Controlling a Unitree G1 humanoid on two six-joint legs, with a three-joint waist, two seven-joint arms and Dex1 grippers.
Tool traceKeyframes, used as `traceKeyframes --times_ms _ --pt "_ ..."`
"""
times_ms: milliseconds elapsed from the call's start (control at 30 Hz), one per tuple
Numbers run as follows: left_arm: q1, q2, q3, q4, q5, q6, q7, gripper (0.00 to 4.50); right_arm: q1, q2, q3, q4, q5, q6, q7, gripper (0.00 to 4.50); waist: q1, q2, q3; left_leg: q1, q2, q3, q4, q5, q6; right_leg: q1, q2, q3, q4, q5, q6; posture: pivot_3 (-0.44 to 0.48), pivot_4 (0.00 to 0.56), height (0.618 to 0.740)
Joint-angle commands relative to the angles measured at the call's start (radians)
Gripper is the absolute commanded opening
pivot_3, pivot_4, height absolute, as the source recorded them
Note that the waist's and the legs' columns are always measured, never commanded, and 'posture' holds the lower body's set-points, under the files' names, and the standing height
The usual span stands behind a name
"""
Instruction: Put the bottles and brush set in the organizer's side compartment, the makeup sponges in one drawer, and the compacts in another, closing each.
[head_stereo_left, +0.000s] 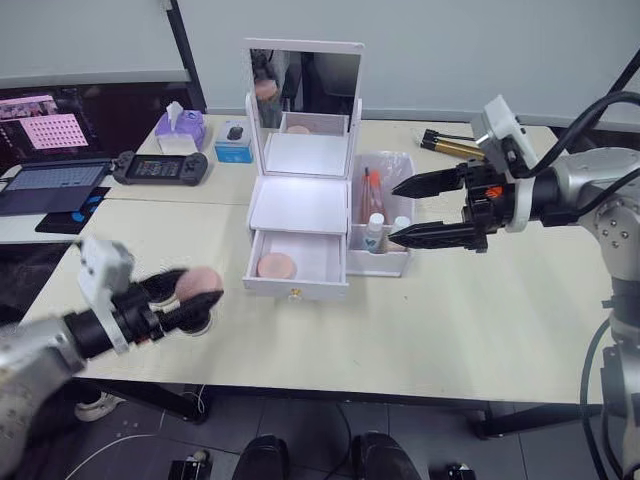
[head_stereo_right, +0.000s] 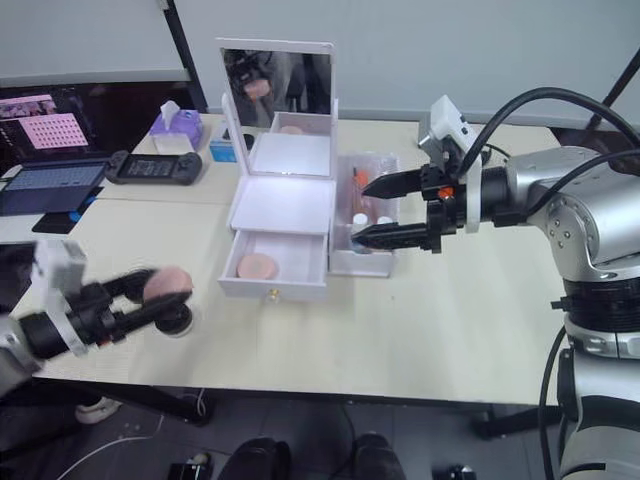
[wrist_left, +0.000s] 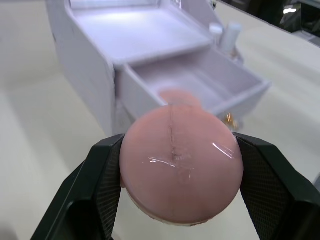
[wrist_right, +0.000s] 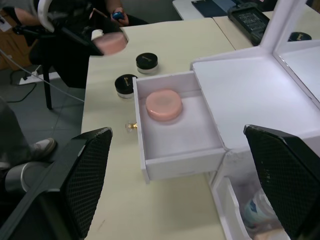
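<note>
The left gripper (head_stereo_left: 190, 297) clamps one makeup sponge (wrist_left: 181, 162) over the bench (head_stereo_left: 480, 320); another sponge (wrist_right: 163, 104) lies in the organizer's (head_stereo_left: 300, 200) open drawer (head_stereo_left: 297, 266), while the right gripper (head_stereo_left: 402, 211) hangs spread wide.

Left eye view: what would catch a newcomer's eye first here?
The left gripper near the table's front edge, shut on a pink sponge. Next the white organizer mid-table, its drawer pulled open with a second sponge inside. The right gripper hovers open beside the side compartment.

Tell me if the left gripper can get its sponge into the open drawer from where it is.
Probably yes: the left gripper holds its sponge facing the open drawer, with bare table between.
</note>
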Motion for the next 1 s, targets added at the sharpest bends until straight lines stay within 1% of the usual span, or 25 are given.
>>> traceKeyframes --times_ms 33,100,200,333,433,533,600,733,867,1000 --pt "-0.166 0.070 -0.109 0.068 -0.019 0.022 -0.051 2.99 0.005 0.001 -0.048 -0.042 0.031 0.005 -0.028 4.50 -0.001 0.000 0.000 0.000 0.000 0.000 0.000 0.000 0.000 0.000 0.000 0.000 -0.001 0.000 0.000 0.000 0.150 0.732" --pt "-0.253 0.102 -0.184 0.105 0.009 0.022 -0.086 2.99 0.022 -0.004 -0.067 -0.060 0.045 0.016 -0.042 4.50 0.000 0.000 0.000 -0.001 -0.001 0.001 0.000 0.000 0.000 0.000 0.000 0.000 0.000 0.000 0.001 0.000 0.150 0.732" --pt "-0.417 0.123 -0.372 0.217 0.144 -0.053 -0.191 2.99 0.065 -0.025 -0.102 -0.108 0.075 0.046 -0.066 4.50 -0.001 0.000 0.000 -0.002 -0.001 0.005 -0.001 0.000 0.000 -0.001 0.001 -0.001 0.000 0.000 0.001 0.000 0.150 0.732" --pt "-0.566 0.118 -0.547 0.334 0.275 -0.134 -0.340 2.99 0.116 -0.056 -0.148 -0.168 0.112 0.081 -0.101 4.50 0.000 0.000 0.000 -0.002 -0.001 0.006 -0.001 0.001 -0.002 -0.001 0.002 -0.001 0.000 0.000 0.000 0.000 0.150 0.732" --pt "-0.709 0.056 -0.683 0.432 0.370 -0.183 -0.443 2.99 0.160 -0.077 -0.197 -0.223 0.161 0.122 -0.141 4.50 0.002 0.000 0.000 -0.003 -0.001 0.006 0.000 0.001 -0.002 -0.001 0.002 -0.001 0.000 0.000 0.000 0.000 0.150 0.732" --pt "-0.797 0.002 -0.788 0.514 0.467 -0.225 -0.519 2.99 0.194 -0.086 -0.236 -0.265 0.197 0.147 -0.192 4.50 0.005 0.000 0.000 -0.004 -0.001 0.006 0.001 0.001 -0.001 -0.001 0.002 -0.001 0.000 0.000 0.000 0.000 0.150 0.732" --pt "-0.848 -0.048 -0.838 0.594 0.534 -0.252 -0.532 2.99 0.215 -0.088 -0.266 -0.289 0.222 0.162 -0.228 4.50 0.004 0.000 0.000 -0.004 -0.001 0.006 0.001 0.001 -0.001 -0.002 0.003 -0.001 0.000 0.000 0.000 0.000 0.150 0.732" --pt "-0.920 -0.132 -0.897 0.711 0.615 -0.288 -0.583 2.99 0.246 -0.095 -0.312 -0.335 0.274 0.189 -0.288 4.50 0.003 0.000 0.000 -0.006 -0.001 0.004 0.001 0.001 -0.001 -0.003 0.003 0.000 0.001 0.000 0.000 0.000 0.150 0.732" --pt "-0.946 -0.191 -0.927 0.758 0.666 -0.319 -0.628 2.99 0.278 -0.111 -0.351 -0.368 0.313 0.209 -0.339 4.50 0.001 0.000 0.000 -0.009 -0.001 0.003 0.002 0.001 -0.001 -0.004 0.003 -0.001 0.000 0.000 0.001 0.000 0.150 0.732" --pt "-0.933 -0.215 -0.958 0.760 0.714 -0.367 -0.690 2.99 0.305 -0.127 -0.376 -0.388 0.353 0.212 -0.381 4.50 0.000 0.000 0.000 -0.010 -0.001 0.001 0.003 0.001 -0.001 -0.005 0.003 -0.001 0.001 0.000 0.001 0.000 0.150 0.732"
